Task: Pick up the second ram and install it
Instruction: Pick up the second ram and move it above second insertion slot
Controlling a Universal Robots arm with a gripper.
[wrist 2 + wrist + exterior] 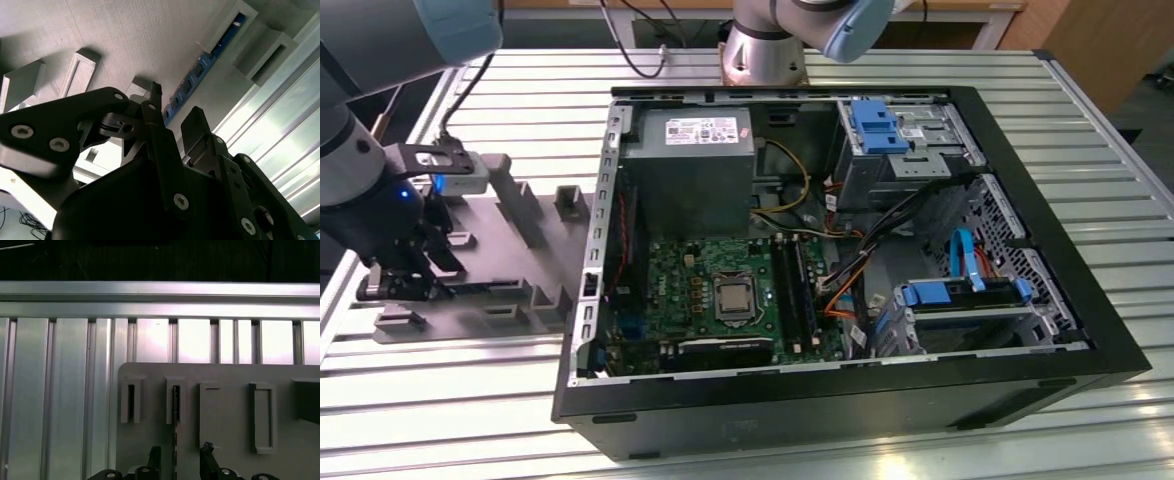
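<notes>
The second ram [202,62] is a thin blue-green board standing on edge in the slots of a grey holder [507,240], at the exterior view's left. In the first wrist view the ram [175,407] shows edge-on as a dark line. My gripper [180,454] hangs low over the holder, open, with one finger on each side of the stick. Both fingertips [206,449] stand apart from it. The second wrist view shows the gripper [175,106] with the stick running between its dark fingers [156,100]. In the exterior view the gripper [400,285] sits at the holder's left end.
An open black computer case [854,400] lies at the middle of the ribbed metal table [454,400], with the green motherboard [720,290] and its long black slots [790,285] inside. Blue drive brackets [874,125] and cables fill the case's right side. The holder carries other raised blocks [262,417].
</notes>
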